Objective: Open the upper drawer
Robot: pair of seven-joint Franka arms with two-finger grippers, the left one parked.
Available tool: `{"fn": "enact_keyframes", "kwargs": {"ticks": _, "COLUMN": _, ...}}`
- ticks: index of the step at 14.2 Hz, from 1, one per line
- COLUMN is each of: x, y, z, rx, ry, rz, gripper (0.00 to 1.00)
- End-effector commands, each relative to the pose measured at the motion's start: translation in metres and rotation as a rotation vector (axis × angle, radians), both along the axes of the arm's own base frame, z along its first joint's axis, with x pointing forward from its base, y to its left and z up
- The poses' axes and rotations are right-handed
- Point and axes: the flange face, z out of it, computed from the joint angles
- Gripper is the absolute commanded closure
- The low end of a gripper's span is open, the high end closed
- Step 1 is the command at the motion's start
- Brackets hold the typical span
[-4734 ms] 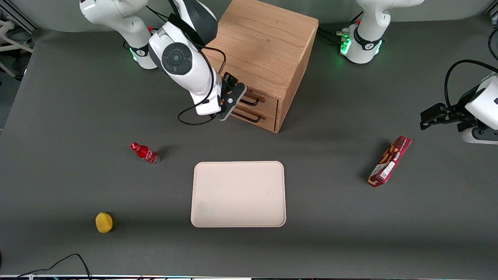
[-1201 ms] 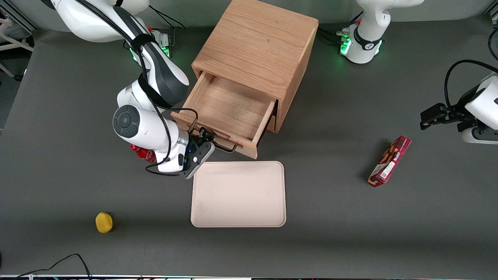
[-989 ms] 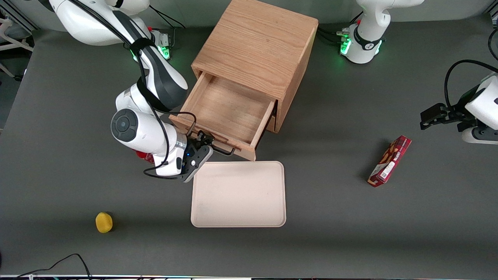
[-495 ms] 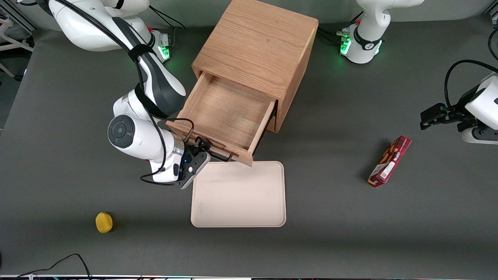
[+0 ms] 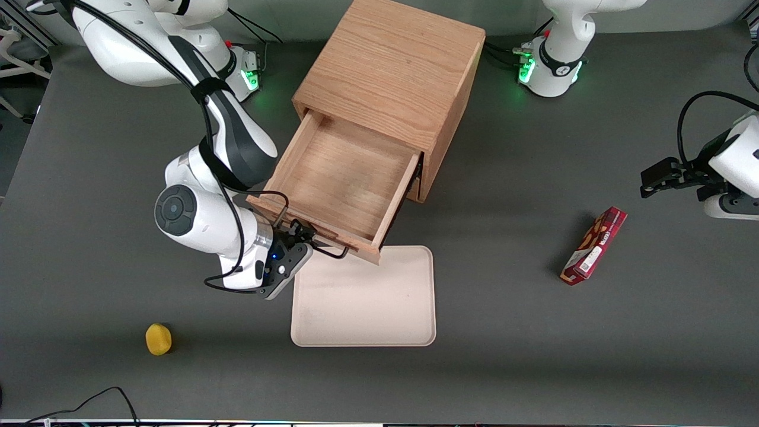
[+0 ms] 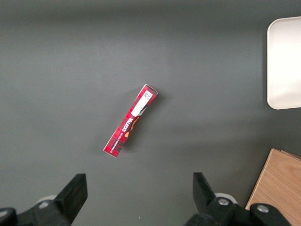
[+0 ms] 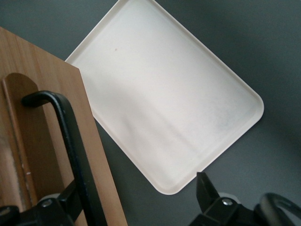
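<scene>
The upper drawer (image 5: 344, 178) of the oak cabinet (image 5: 391, 65) stands pulled far out, and its inside is empty. Its front edge overhangs the tray's far edge. The black wire handle (image 5: 329, 249) runs along the drawer front. My right gripper (image 5: 302, 232) is at the handle's end toward the working arm. In the right wrist view the gripper (image 7: 136, 197) is open, with the jaws wide apart. One finger (image 7: 66, 200) sits against the handle (image 7: 70, 132) and the drawer front (image 7: 47, 94); the other finger (image 7: 204, 188) hangs free over the table. The lower drawer is hidden under the open one.
A cream tray (image 5: 363, 296) lies in front of the drawer, nearer the front camera; it also shows in the right wrist view (image 7: 164, 94) and the left wrist view (image 6: 284, 61). A red box (image 5: 594, 245) lies toward the parked arm's end. A yellow object (image 5: 158, 338) sits near the front edge.
The upper drawer, shut 4.7 s ago, has slid out further over the last second toward the front camera. The gripper moved the same way with the handle.
</scene>
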Motion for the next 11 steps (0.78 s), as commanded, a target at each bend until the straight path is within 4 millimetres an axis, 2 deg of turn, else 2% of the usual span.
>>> {"fn": "enact_keyframes", "kwargs": {"ticks": 1, "x": 0.016, "y": -0.011, "z": 0.005, "rx": -0.005, "ry": -0.011, "rz": 0.023, "gripper": 0.0}}
{"fn": "enact_keyframes", "kwargs": {"ticks": 3, "x": 0.015, "y": -0.012, "z": 0.002, "rx": -0.013, "ry": 0.001, "rz": 0.033, "gripper": 0.0}}
{"fn": "enact_keyframes", "kwargs": {"ticks": 6, "x": 0.021, "y": -0.024, "z": 0.009, "rx": -0.026, "ry": 0.003, "rz": 0.026, "gripper": 0.0}}
{"fn": "enact_keyframes", "kwargs": {"ticks": 11, "x": 0.02, "y": -0.025, "z": 0.036, "rx": -0.033, "ry": 0.035, "rz": 0.034, "gripper": 0.0}}
